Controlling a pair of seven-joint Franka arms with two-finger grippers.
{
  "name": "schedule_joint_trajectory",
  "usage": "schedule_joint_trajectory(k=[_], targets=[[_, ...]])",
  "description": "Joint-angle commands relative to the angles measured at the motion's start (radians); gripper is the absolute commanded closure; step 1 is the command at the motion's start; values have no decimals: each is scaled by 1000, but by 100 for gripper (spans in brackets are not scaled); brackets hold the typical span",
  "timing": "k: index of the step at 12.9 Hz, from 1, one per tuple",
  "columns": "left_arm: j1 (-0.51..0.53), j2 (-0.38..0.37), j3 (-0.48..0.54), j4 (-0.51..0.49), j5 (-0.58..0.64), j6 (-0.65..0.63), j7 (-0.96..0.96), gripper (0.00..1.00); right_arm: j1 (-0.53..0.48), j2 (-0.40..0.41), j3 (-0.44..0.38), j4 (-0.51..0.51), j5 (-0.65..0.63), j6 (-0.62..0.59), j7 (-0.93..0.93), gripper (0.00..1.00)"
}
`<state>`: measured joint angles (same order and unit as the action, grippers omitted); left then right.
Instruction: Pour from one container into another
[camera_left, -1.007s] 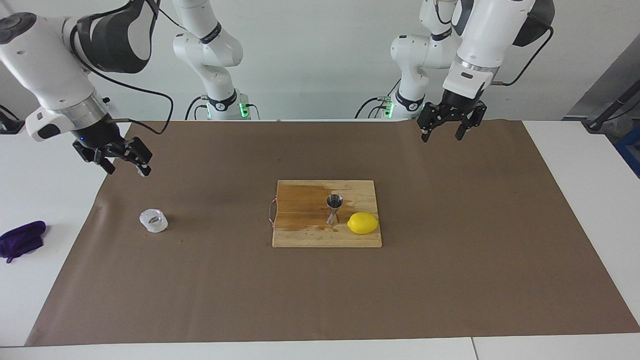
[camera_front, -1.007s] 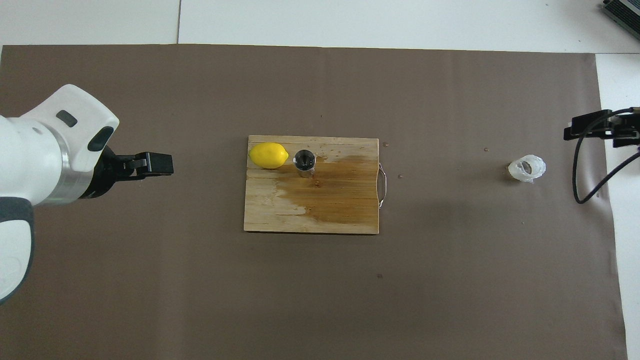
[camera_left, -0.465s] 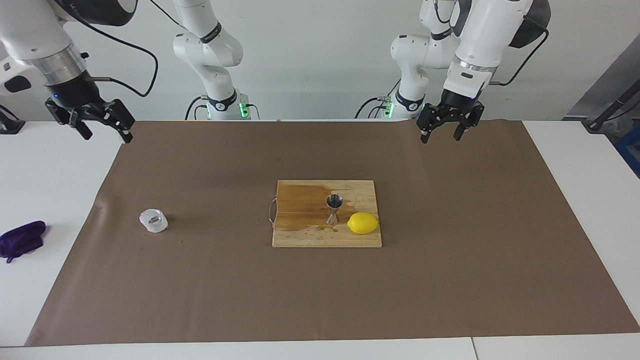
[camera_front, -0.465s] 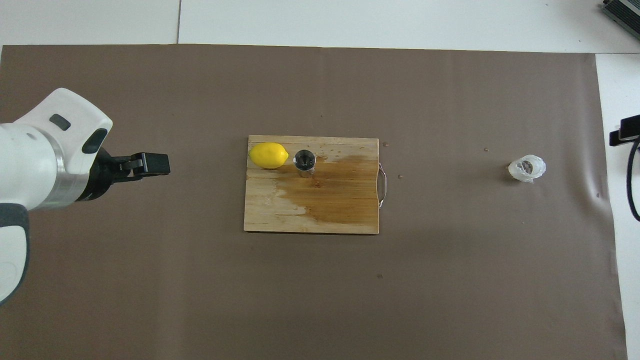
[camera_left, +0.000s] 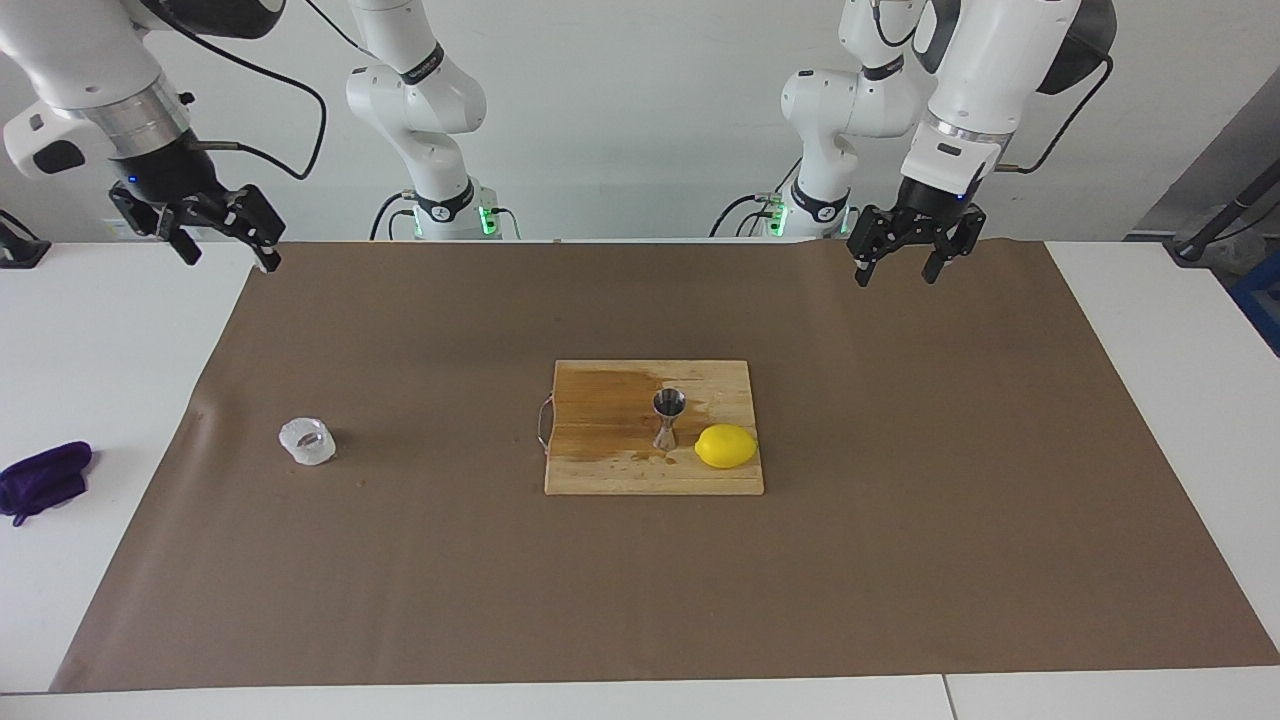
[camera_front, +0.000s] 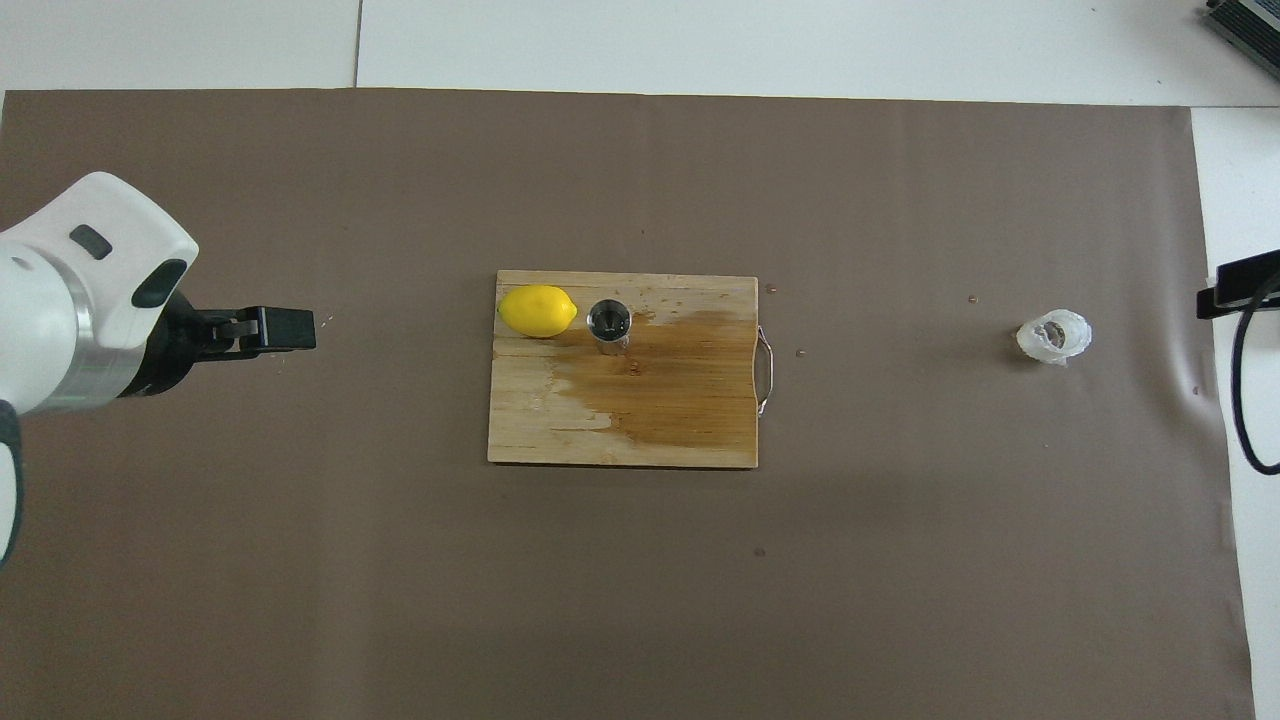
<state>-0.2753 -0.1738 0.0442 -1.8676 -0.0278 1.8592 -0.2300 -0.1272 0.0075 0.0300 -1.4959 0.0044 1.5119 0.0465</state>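
Glass cup (camera_left: 307, 441): alone on the brown paper.
Jigger (camera_left: 668, 418): upright on the wet cutting board (camera_left: 600, 470), beside the lemon (camera_left: 726, 446).
Left gripper (camera_left: 910, 262): fingers wide apart, empty.
Right gripper (camera_left: 226, 251): fingers wide apart, empty.

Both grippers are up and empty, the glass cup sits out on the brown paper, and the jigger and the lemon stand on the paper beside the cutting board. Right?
Not quite: the jigger and the lemon are on the cutting board, not beside it, as the facing view shows. Left gripper, right gripper and glass cup are as you say.
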Motion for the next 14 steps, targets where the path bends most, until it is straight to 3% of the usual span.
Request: schedule_joint_trajectory(k=[1, 3, 9, 11, 14], targets=[[50, -4, -3, 39, 3, -66, 112, 0, 61, -46, -56, -52, -15, 7, 26, 0], [80, 19, -3, 82, 3, -95, 123, 0, 115, -52, -122, -56, -14, 7, 21, 0], [146, 60, -1, 179, 20, -183, 253, 0, 115, -76, -119, -104, -14, 24, -57, 0], [151, 68, 0, 194, 22, -193, 262, 0, 121, -83, -120, -136, -27, 96, -109, 0], [163, 73, 3, 214, 52, -224, 351, 0, 123, -80, -119, -135, -27, 61, -126, 0]])
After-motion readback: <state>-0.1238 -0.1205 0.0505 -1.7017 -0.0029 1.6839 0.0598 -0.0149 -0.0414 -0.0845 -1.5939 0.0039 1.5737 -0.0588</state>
